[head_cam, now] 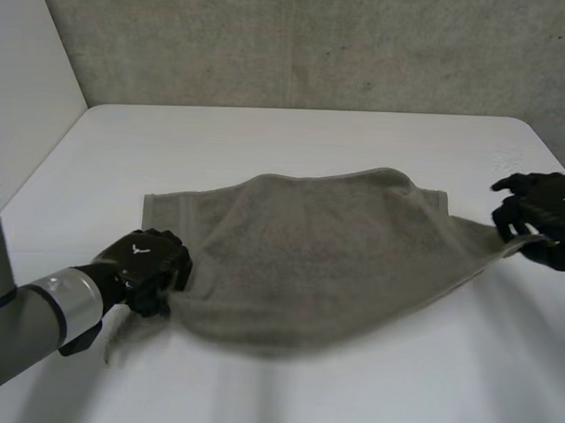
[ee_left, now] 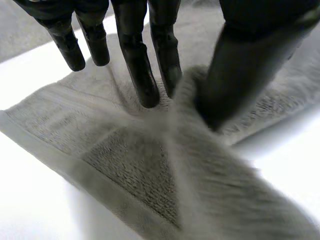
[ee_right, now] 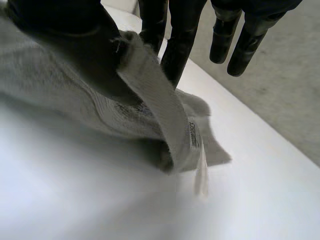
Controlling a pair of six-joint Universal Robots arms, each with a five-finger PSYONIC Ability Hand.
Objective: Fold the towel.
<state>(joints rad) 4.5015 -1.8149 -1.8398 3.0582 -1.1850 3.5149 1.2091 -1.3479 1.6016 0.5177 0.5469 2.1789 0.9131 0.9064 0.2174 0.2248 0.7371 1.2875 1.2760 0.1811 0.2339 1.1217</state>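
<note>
A grey-green towel point(head_cam: 309, 250) lies spread across the middle of the white table point(head_cam: 266, 137), with its near part bunched and stretched between my two hands. At the towel's near left corner, my left hand point(head_cam: 146, 262) moves low over the table. In the left wrist view a ridge of the towel point(ee_left: 135, 170) rises between the thumb point(ee_left: 240, 75) and the fingers point(ee_left: 140, 65), pinched there. My right hand point(head_cam: 538, 216) holds the towel's right corner, slightly raised. Its thumb point(ee_right: 65, 40) and fingers clamp the hemmed edge point(ee_right: 150, 90), from which a small label hangs.
A grey concrete wall point(head_cam: 316, 46) runs behind the table's far edge. A pale wall point(head_cam: 27, 82) stands at the far left. Bare table surface lies in front of the towel and beyond it.
</note>
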